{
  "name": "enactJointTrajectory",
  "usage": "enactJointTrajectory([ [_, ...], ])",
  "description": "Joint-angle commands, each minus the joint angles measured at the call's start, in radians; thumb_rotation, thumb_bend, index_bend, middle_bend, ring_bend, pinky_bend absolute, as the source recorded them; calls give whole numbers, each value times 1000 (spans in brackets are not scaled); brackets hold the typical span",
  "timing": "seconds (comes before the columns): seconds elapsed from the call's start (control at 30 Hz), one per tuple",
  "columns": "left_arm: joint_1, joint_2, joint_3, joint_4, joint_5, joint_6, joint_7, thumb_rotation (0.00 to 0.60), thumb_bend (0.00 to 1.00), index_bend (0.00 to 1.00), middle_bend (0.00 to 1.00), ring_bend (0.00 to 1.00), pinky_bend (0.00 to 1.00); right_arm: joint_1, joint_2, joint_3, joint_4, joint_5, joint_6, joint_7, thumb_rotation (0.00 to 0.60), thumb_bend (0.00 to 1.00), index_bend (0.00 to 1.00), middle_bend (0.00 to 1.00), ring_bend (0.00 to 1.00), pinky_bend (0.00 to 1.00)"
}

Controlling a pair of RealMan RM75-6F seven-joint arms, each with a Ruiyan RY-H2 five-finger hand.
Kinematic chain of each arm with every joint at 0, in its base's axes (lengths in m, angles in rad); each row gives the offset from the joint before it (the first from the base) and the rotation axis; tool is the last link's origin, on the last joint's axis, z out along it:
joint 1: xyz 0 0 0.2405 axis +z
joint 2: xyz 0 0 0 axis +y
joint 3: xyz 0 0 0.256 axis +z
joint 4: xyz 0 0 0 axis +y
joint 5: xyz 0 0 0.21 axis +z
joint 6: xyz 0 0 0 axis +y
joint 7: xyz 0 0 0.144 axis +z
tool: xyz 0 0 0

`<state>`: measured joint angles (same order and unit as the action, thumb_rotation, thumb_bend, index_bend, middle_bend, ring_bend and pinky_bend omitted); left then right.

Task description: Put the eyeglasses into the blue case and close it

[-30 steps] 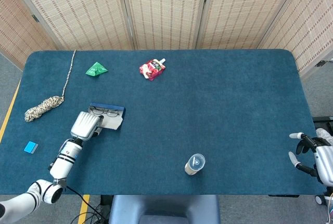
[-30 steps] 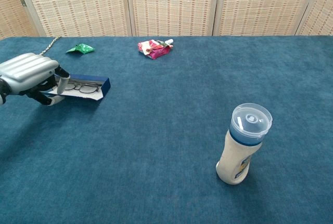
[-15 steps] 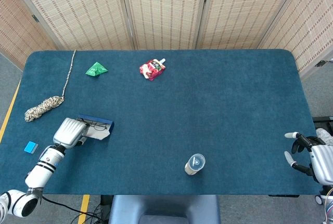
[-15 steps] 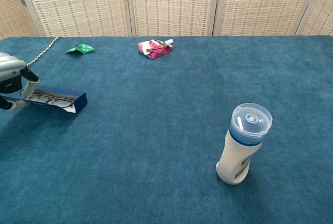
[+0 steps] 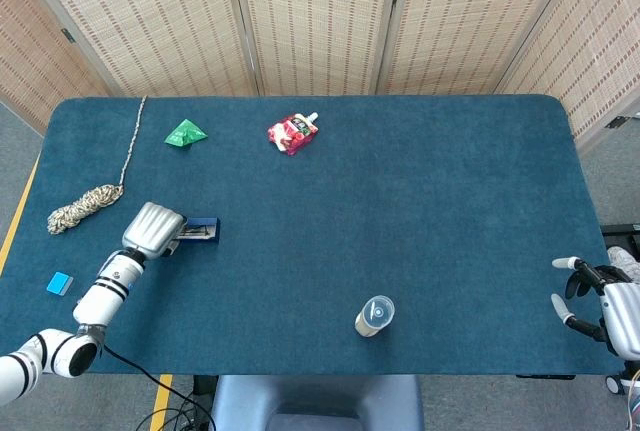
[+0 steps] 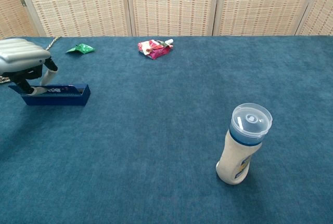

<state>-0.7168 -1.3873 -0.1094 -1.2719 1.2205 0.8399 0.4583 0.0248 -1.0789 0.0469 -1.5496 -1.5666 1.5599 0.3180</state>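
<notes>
The blue case (image 5: 201,230) lies on the left side of the table and looks partly open; in the chest view the blue case (image 6: 56,94) shows its long side. The eyeglasses cannot be seen. My left hand (image 5: 155,228) is over the case's left end, fingers curled down onto it; the chest view shows the left hand (image 6: 23,64) with fingertips (image 6: 33,90) touching the case. My right hand (image 5: 600,303) hangs off the table's near right edge, fingers apart, holding nothing.
A capped bottle (image 5: 375,315) stands near the front edge, also large in the chest view as the bottle (image 6: 242,143). A red pouch (image 5: 293,133) and green wrapper (image 5: 185,134) lie at the back. A rope coil (image 5: 85,206) and small blue block (image 5: 60,284) sit far left.
The case, open with the glasses showing before, now looks partly closed. My left hand and the case shifted slightly away from the front edge. The right hand barely moved.
</notes>
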Motion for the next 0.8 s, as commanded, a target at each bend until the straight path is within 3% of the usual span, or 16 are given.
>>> enactJointTrajectory([
  [0.03, -29, -30, -13, 40, -35, -29, 31, 600, 491, 578, 986, 889, 917, 0, 0, 0, -1, 1, -1, -1, 600, 334, 333, 629, 600, 352],
  [0.23, -69, -77, -25, 117, -111, -67, 102, 600, 490, 483, 981, 888, 916, 0, 1, 0, -5, 5, -5, -6, 600, 334, 333, 629, 600, 352],
  [0.37, -90, -111, -27, 161, -188, -91, 162, 600, 489, 308, 971, 885, 912, 0, 2, 0, -6, 7, -6, -7, 600, 334, 333, 629, 600, 352],
  [0.57, -99, -150, -15, 217, -263, -92, 230, 600, 453, 155, 963, 877, 913, 0, 2, 1, -5, 9, -6, -6, 600, 334, 333, 629, 600, 352],
  [0.67, -99, -152, -16, 221, -293, -85, 244, 600, 388, 131, 960, 874, 913, -1, 3, 2, -5, 8, -5, -6, 600, 334, 333, 629, 600, 352],
  [0.8, -92, -100, -24, 147, -310, -59, 238, 600, 380, 131, 959, 873, 912, -1, 4, 3, -5, 10, -4, -7, 600, 334, 333, 629, 600, 352],
])
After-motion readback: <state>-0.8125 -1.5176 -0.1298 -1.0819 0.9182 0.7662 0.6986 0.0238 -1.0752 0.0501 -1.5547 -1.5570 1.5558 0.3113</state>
